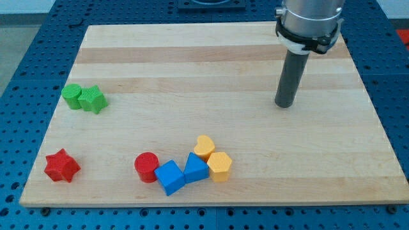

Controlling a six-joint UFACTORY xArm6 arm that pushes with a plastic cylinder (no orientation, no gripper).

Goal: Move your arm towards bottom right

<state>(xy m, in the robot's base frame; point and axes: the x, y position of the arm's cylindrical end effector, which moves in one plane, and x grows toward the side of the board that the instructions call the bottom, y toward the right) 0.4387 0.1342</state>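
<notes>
My tip (284, 105) rests on the wooden board (211, 76) at the view's right, in the upper half, far from all blocks. A cluster lies at the bottom centre: a red cylinder (146, 167), a blue cube (169, 177), a blue triangular block (196, 168), a yellow heart (204, 146) and a yellow hexagon (219, 166). A red star (62, 166) lies at the bottom left. A green cylinder (72, 96) and a green star (92, 99) touch each other at the left.
The board sits on a blue perforated table (38, 38). The arm's grey wrist (308, 22) hangs above the board's top right corner.
</notes>
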